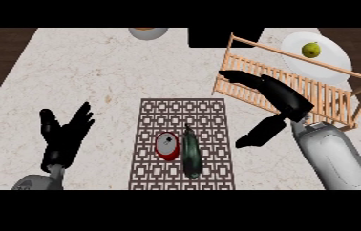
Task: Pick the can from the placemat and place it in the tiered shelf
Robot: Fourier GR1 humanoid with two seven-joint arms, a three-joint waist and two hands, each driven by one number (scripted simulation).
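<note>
Two hands show above the table (91,72), and both hold nothing. The right hand (288,101) hangs over the near edge of the wooden tiered shelf (328,94), fingers stretched straight toward the upper left and thumb pointing down toward the placemat (211,115). It is spread wide and is apart from the can (167,145).

The red can lies on the lower middle of the patterned placemat. A dark green vegetable (192,153) lies just beside it on the right.

The left hand (63,132) rests open near the lower left, fingers up.

Behind the shelf's far right end sits a white plate (333,65) bearing a green fruit (311,49). A bowl (148,32) is cut off at the table's far edge.
</note>
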